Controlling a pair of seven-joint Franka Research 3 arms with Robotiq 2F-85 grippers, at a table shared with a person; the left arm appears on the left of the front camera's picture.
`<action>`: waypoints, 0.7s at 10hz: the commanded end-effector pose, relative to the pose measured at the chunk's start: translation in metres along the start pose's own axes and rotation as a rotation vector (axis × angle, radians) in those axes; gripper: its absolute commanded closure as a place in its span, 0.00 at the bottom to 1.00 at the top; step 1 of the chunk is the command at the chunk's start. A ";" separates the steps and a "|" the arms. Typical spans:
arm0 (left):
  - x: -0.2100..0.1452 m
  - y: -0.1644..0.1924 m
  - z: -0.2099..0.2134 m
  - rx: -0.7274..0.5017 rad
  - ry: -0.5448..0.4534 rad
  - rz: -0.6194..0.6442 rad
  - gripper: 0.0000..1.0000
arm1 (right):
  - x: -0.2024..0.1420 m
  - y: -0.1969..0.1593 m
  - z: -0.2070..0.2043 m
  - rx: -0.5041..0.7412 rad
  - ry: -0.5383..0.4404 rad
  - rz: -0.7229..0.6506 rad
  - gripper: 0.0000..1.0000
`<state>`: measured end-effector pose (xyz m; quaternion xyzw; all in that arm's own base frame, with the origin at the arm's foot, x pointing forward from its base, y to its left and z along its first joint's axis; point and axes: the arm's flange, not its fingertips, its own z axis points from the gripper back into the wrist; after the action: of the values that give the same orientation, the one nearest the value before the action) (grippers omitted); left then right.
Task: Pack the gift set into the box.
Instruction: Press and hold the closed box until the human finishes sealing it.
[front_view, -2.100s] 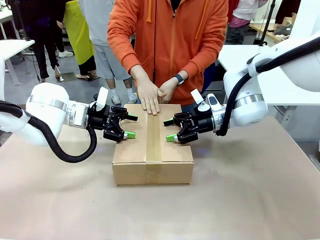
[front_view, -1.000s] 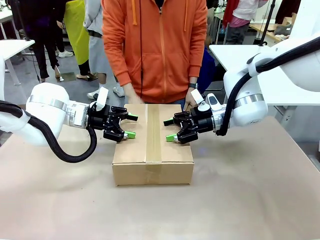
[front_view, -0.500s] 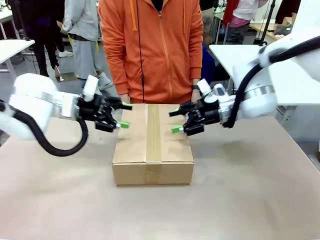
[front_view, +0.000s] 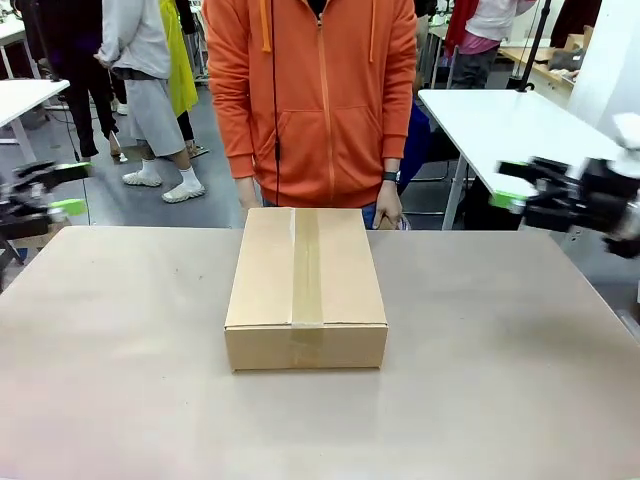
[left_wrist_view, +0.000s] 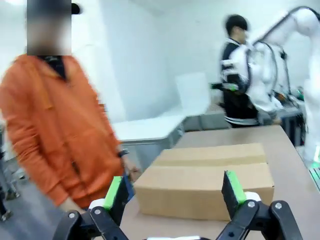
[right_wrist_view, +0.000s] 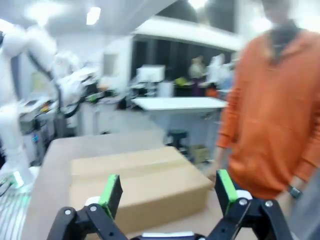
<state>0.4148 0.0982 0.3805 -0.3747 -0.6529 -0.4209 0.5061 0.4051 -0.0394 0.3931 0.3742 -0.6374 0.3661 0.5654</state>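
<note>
Green pads tip the two black fingers of the left pincer (front_view: 45, 190), which hangs at the far left edge of the front view, off the bench's side, its fingers spread apart and empty; in the left wrist view that same pincer (left_wrist_view: 175, 192) shows its pads wide apart with nothing between them. The right pincer (front_view: 525, 188), blurred at the far right of the front view, likewise stands open and holds nothing, and the right wrist view shows this pincer (right_wrist_view: 167, 192) with its pads parted on empty air. Between the two, well apart from both, the shallow rectangular brown corrugated cardboard box (front_view: 306, 285) sits in the middle of the brown paper-covered bench (front_view: 120, 400), its top flaps folded shut and a strip of tan tape (front_view: 306, 265) running along the centre seam and down over the near face. Each wrist view looks across the bench at the box (left_wrist_view: 210, 177) from one side, and the box (right_wrist_view: 135, 182) lies flat with its flaps closed. At the far edge of the bench stands a person in an orange zip hoodie (front_view: 315, 100), arms hanging down, one hand (front_view: 388, 212) with a dark wristwatch just behind the box's far right corner. White tables (front_view: 500, 120) and other people stand farther back.
</note>
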 end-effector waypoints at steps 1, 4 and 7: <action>-0.035 0.008 0.005 0.129 -0.068 0.064 0.00 | -0.047 0.001 0.000 -0.162 0.061 -0.003 0.00; 0.000 0.000 0.000 0.000 0.000 0.000 0.00 | 0.000 0.000 0.000 0.000 0.000 0.000 0.00; 0.000 0.000 0.000 0.000 0.000 0.000 0.00 | 0.000 0.000 0.000 0.000 0.000 0.000 0.00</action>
<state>0.4187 0.0946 0.3810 -0.3738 -0.6593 -0.4190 0.5001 0.4053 -0.0350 0.3892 0.3646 -0.6431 0.3701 0.5626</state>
